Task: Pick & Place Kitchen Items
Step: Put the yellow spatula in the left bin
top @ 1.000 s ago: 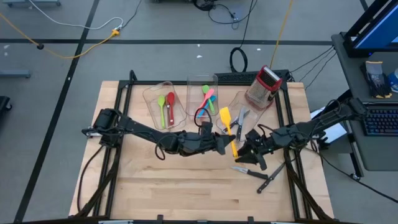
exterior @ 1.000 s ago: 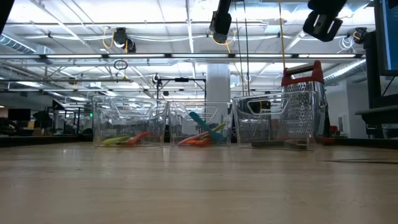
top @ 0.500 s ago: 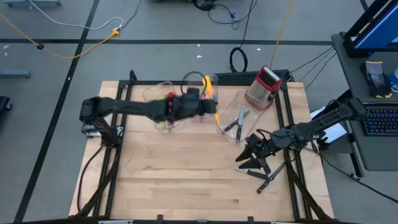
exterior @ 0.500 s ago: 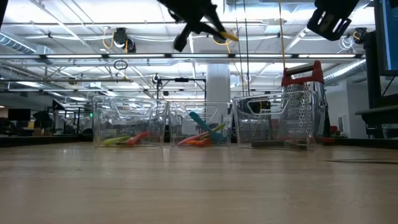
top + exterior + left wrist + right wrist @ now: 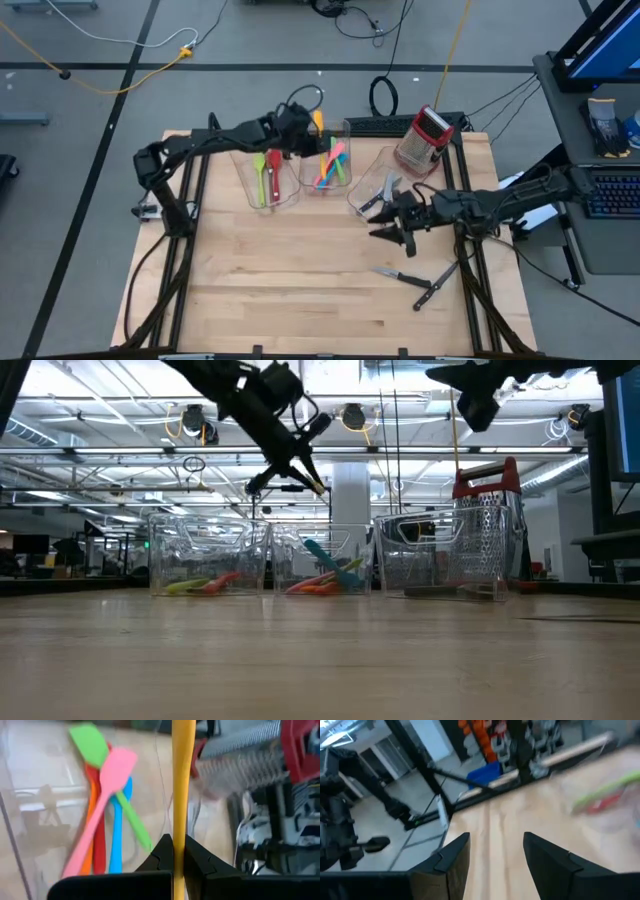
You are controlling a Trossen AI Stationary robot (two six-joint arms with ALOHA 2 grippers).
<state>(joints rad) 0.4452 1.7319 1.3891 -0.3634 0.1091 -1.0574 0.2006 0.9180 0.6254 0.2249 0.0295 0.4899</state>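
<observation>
High view, from the front edge backward: two black-handled knives (image 5: 392, 272) (image 5: 437, 287) flat on the counter (image 5: 280, 300), near each other, not yet put away. Behind them the right pincer (image 5: 390, 222), released and grasping nothing, just beside the right bin (image 5: 362, 195). Farther back, the left pincer (image 5: 298, 130) clenched on the yellow utensil (image 5: 318, 122), held in the air over the middle bin (image 5: 347, 150). Farthest, the red-topped grater (image 5: 425, 140).

Seen from the left wrist: yellow handle (image 5: 182, 780) crosswise between the fingers, long axis across the pincer's own forward line. From the low view, tilted and pointing down toward the bins. Impossible to tell which end leads, the head being hidden.

Possible trouble, as a judgement:
- Letting go from this height: may bounce on the pink and green spatulas (image 5: 107, 775) inside, or tip over the wall.
- Going down at a slant: may catch the rim and push the light bin
</observation>
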